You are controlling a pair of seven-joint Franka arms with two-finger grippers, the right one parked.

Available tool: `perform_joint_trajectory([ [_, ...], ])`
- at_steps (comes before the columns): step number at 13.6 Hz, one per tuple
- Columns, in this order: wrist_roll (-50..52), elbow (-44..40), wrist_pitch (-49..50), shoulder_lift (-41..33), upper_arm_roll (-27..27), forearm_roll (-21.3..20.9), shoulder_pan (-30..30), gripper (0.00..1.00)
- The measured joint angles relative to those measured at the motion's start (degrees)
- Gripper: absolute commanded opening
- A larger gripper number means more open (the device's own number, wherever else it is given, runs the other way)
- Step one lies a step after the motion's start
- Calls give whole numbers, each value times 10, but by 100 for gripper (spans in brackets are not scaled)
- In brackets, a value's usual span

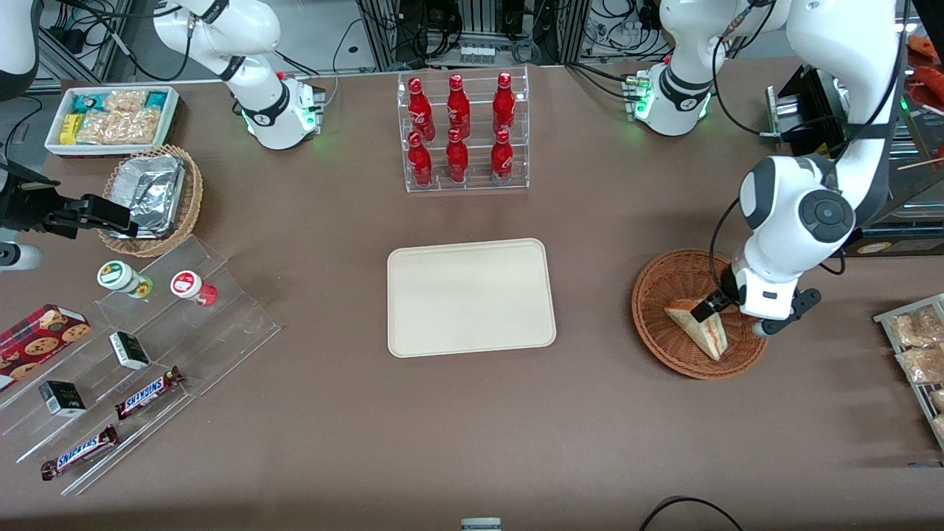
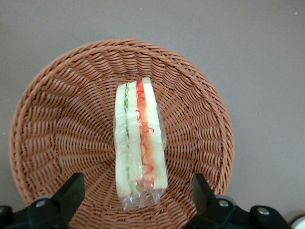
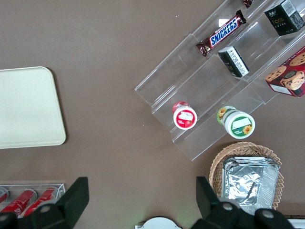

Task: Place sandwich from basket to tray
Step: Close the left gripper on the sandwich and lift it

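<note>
The sandwich (image 1: 700, 330) (image 2: 139, 143), a clear-wrapped wedge with pale bread, green and red-orange layers, lies in the round brown wicker basket (image 1: 653, 295) (image 2: 62, 119) toward the working arm's end of the table. My gripper (image 1: 717, 308) (image 2: 137, 182) hangs well above the basket, open, with one finger (image 2: 71, 191) on each side of the sandwich's wrapped end, neither touching it. The cream rectangular tray (image 1: 472, 295) (image 3: 28, 107) lies flat at the table's middle, beside the basket, with nothing on it.
A clear rack of red bottles (image 1: 463, 133) stands farther from the front camera than the tray. Bagged pastries (image 1: 914, 346) lie on a rack at the working arm's end. A stepped acrylic display with snacks (image 1: 147, 354) sits at the parked arm's end.
</note>
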State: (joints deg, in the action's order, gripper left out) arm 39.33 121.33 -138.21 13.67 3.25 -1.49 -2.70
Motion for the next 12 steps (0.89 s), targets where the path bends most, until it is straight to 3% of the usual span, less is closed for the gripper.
perform_joint_trajectory([
  [6, 5, 0, -30, 41, 1, 0, 0, 99],
  [7, 5, 0, -31, 45, 1, 0, 0, 89],
  [9, 5, 0, -32, 50, 1, 0, 0, 32],
  [10, 5, 0, -32, 51, 1, -1, 0, 9],
  [11, 5, 0, -32, 51, 1, -3, 0, 0],
  [12, 5, 0, -32, 51, 1, -4, 0, 0],
])
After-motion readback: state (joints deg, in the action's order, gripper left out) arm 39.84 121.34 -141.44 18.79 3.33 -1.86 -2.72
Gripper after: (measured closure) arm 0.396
